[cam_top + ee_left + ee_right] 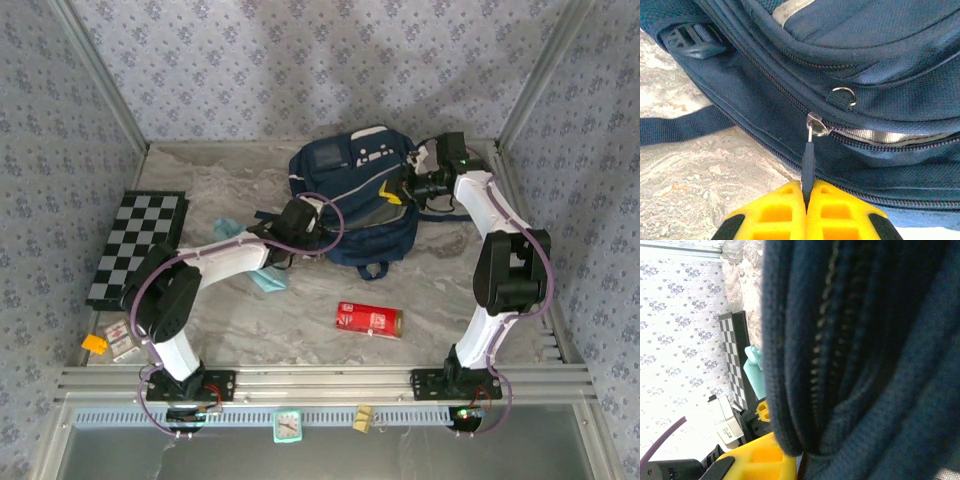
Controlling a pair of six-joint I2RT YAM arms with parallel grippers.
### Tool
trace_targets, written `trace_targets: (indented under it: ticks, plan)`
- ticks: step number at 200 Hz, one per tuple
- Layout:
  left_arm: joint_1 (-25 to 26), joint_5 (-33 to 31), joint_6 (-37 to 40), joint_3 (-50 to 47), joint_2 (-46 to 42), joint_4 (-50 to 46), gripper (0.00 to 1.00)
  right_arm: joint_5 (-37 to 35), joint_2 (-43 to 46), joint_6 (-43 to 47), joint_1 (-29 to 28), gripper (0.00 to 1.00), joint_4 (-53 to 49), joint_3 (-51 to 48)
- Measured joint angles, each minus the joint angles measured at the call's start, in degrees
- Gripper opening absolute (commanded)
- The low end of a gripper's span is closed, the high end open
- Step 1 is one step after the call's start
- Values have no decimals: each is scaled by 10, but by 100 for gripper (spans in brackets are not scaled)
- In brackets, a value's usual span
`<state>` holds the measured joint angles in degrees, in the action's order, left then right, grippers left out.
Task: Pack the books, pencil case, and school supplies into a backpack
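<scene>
Tabletop (pixel 300 300) grey-marbled, walls (pixel 300 60) floral; left pincer (pixel 806 192) clamps backpack (pixel 350 200) zip pull (pixel 808 160), right pincer (pixel 405 188) grips its fabric.

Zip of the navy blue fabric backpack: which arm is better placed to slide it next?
Left. The left gripper is shut on the dark zip pull of the navy blue fabric backpack, so probably ready to draw it along; the right gripper pinches the backpack's fabric edge.
</scene>
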<state>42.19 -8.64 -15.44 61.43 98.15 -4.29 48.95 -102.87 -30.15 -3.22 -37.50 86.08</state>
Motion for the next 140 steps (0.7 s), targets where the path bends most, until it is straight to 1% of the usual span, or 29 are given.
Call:
trace_targets:
  ticks: [24,47,77,98,128,140]
  plan:
    - [-14,-12,0,-1,0,19,0,0,0,3,2,0,-1,0]
    - [-50,-9,5,-22,1,87,0,9,0,7,2,0,0,0]
    - [-75,-8,23,-26,26,167,0,22,0,11,5,0,0,0]
    - [-94,2,24,-6,63,200,0,34,0,11,11,0,2,0]
    - [-122,21,12,37,104,210,0,41,3,11,15,0,18,-15]
    - [-125,32,10,38,104,209,0,43,3,11,16,13,23,-20]
